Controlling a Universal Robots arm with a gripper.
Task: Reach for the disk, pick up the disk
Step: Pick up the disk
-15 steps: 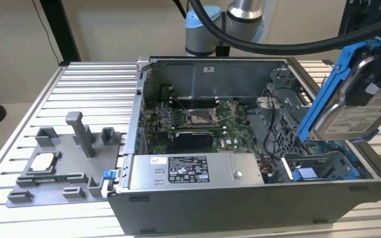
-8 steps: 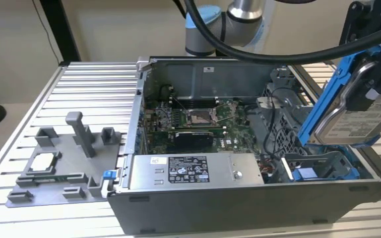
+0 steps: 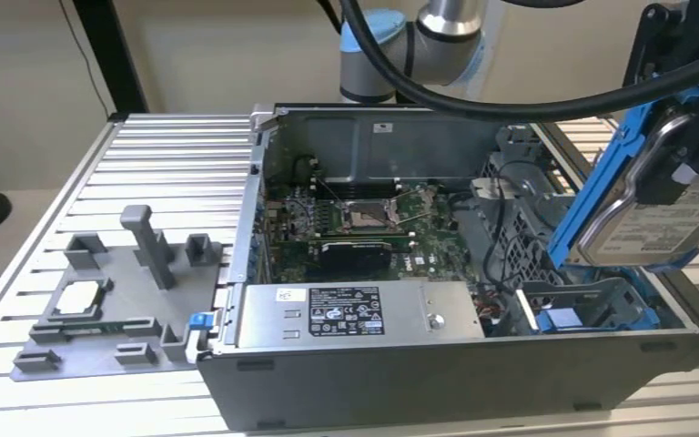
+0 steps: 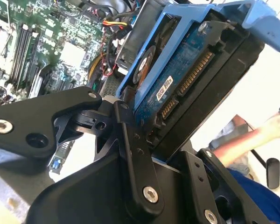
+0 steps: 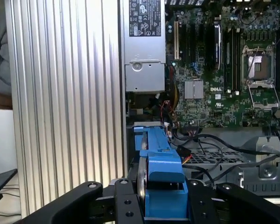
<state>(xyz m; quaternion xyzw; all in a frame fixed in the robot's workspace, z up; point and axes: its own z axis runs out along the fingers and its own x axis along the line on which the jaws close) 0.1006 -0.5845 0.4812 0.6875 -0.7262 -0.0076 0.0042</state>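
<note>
Gripping the disk point(image 3: 651, 214) between our black fingers point(image 4: 130, 154), we hold it lifted clear above the open computer case point(image 3: 471, 364), at the exterior view's right. Our gripper point(image 3: 690, 164) is closed on the drive's edges; its blue rails point(image 5: 161, 163) sit between the jaws in both wrist views, and the connector side faces the second wrist view. The white label shows in the exterior view, with the drive tilted on edge. Below it lies the blue drive bay point(image 3: 574, 314) inside the case. Further in, we see the motherboard point(image 3: 368, 214) and the silver power supply point(image 3: 349, 314). Beyond the case, on the ribbed table point(image 3: 143, 146), a grey fixture point(image 3: 119, 300) holds a small white chip point(image 3: 79, 296).
</note>
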